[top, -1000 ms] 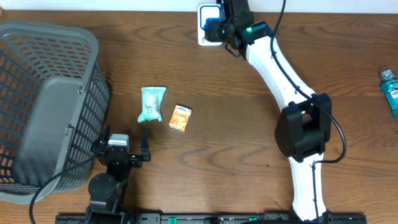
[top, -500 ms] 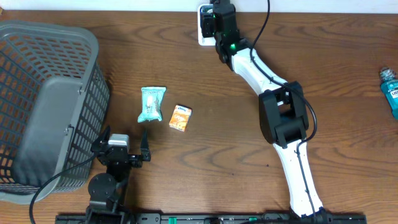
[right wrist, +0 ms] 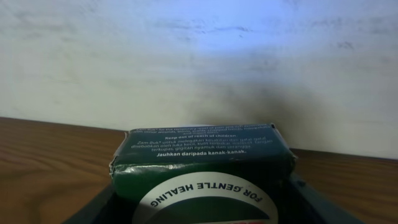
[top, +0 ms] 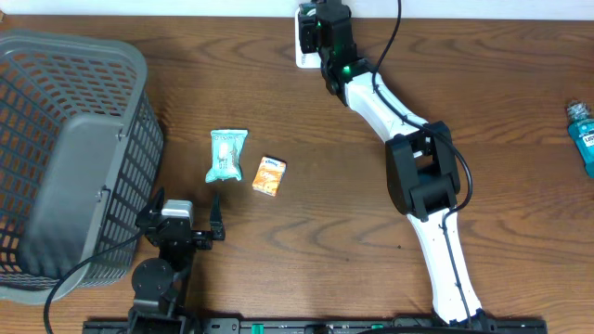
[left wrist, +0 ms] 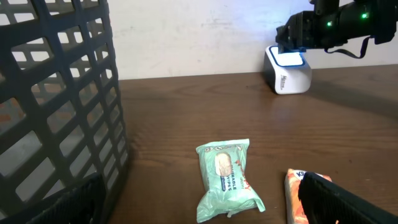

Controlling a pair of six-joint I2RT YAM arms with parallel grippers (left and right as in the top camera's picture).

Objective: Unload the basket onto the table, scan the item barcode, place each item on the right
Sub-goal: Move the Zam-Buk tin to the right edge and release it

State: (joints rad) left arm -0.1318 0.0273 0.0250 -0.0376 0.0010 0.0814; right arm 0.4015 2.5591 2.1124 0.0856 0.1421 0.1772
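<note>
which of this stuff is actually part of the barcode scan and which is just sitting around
In the job:
- green box, held in the right gripper
- white scanner, just below that gripper

Just lying about:
- wipes packet
- orange tissue pack
- grey basket
- blue bottle

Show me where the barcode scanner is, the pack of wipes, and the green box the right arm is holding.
barcode scanner [left wrist: 289,79]: left wrist view, on its white side facing the camera.
pack of wipes [top: 226,155]: overhead view, middle of the mint-green wrapper.
green box [right wrist: 202,152]: right wrist view, on its printed face.
</note>
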